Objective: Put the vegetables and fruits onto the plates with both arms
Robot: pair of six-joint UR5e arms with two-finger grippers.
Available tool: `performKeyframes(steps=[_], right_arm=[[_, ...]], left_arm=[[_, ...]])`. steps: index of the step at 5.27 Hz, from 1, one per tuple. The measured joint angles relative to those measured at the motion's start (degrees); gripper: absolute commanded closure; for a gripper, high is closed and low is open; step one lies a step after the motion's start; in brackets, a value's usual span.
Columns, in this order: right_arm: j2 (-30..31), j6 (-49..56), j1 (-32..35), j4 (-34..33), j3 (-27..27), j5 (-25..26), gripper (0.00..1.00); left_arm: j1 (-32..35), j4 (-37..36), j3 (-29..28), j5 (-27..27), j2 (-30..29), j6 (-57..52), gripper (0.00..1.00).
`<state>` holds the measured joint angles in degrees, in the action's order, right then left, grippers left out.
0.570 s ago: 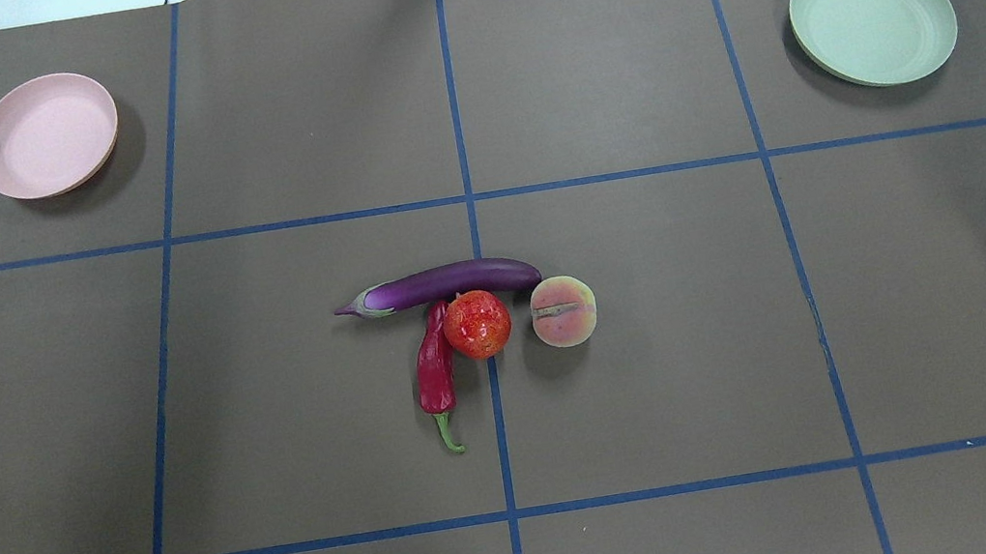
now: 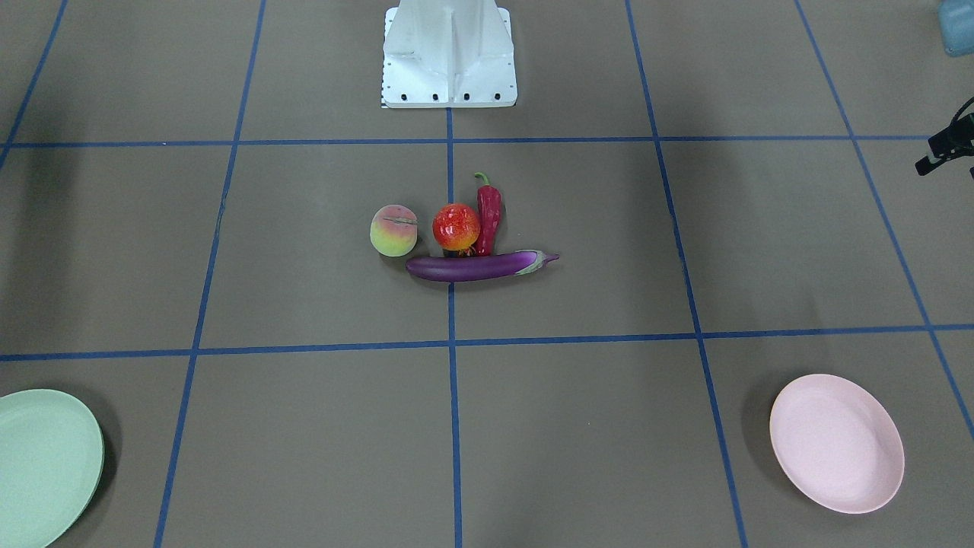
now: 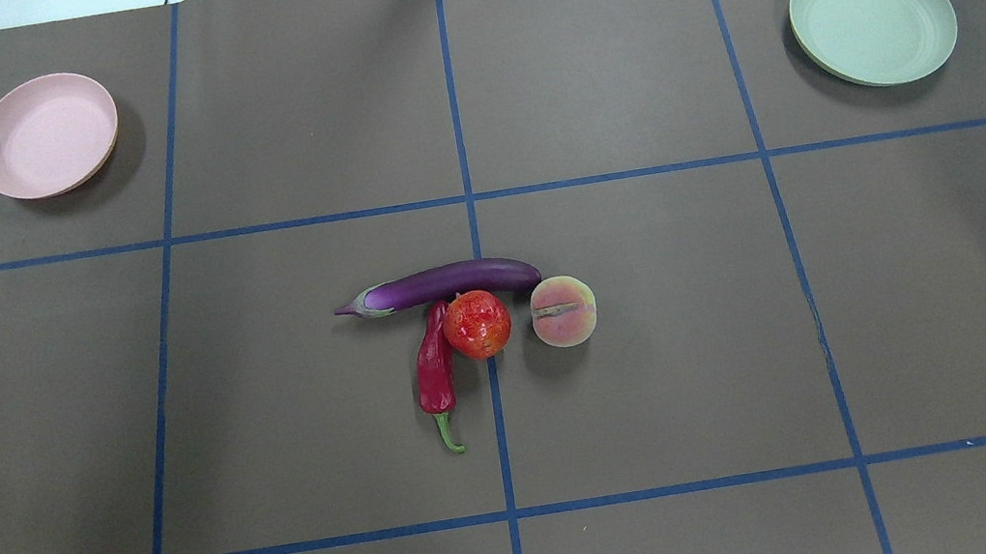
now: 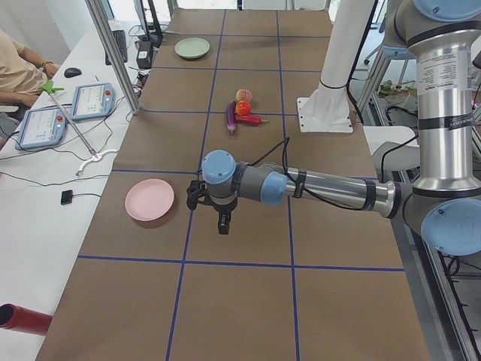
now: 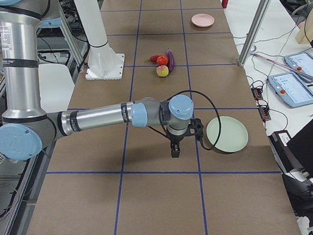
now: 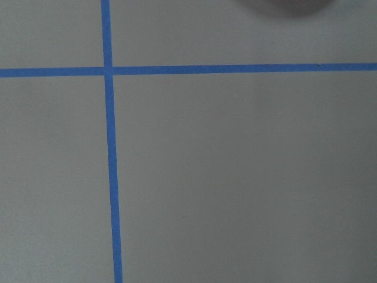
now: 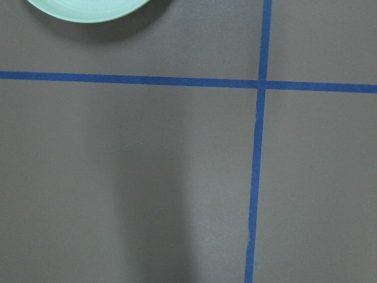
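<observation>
Square one imo: eggplant point(image 3: 445, 283), chili point(image 3: 434, 369), pomegranate point(image 3: 477, 324) and peach point(image 3: 563, 311) bunched mid-table, pink plate point(image 3: 46, 136) and green plate point(image 3: 873, 17) in the far corners, so left gripper point(image 4: 223, 228) and right gripper point(image 5: 174, 149) (can't tell if open) need to reach in next.

The mint green plate point(image 2: 47, 455) is running off the front-facing view's lower left corner, and the right wrist view's top edge is also cropping it. A blurred dark shape point(image 6: 283, 5) is sitting unidentifiable at the left wrist view's top edge. The left gripper point(image 4: 223, 226) and right gripper point(image 5: 174, 150) are showing too small to judge their jaws.
</observation>
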<state>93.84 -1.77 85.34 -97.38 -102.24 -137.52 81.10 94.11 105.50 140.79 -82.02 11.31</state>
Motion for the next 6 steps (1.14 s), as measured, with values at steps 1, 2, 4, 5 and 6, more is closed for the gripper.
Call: performKeyframes(steps=[1,2,4,5,6], right_arm=[[-0.2,0.0,0.0,0.0,0.1,0.0,0.0],[-0.7,0.0,0.0,0.0,0.1,0.0,0.0],[-0.8,0.2,-0.1,0.3,0.7,0.1,0.0],[-0.7,0.3,-0.1,0.9,1.1,0.1,0.0],[-0.7,0.3,-0.2,1.5,1.2,0.0,0.0]], left_arm=[[0.0,0.0,0.3,0.0,0.0,0.0,0.0],[0.0,0.0,0.6,0.0,0.1,-0.1,0.0],[0.0,0.2,1.0,0.1,0.2,-0.4,0.0],[0.0,0.2,1.1,0.1,0.3,-0.5,0.0],[-0.1,0.2,1.2,0.3,0.2,-0.5,0.0]])
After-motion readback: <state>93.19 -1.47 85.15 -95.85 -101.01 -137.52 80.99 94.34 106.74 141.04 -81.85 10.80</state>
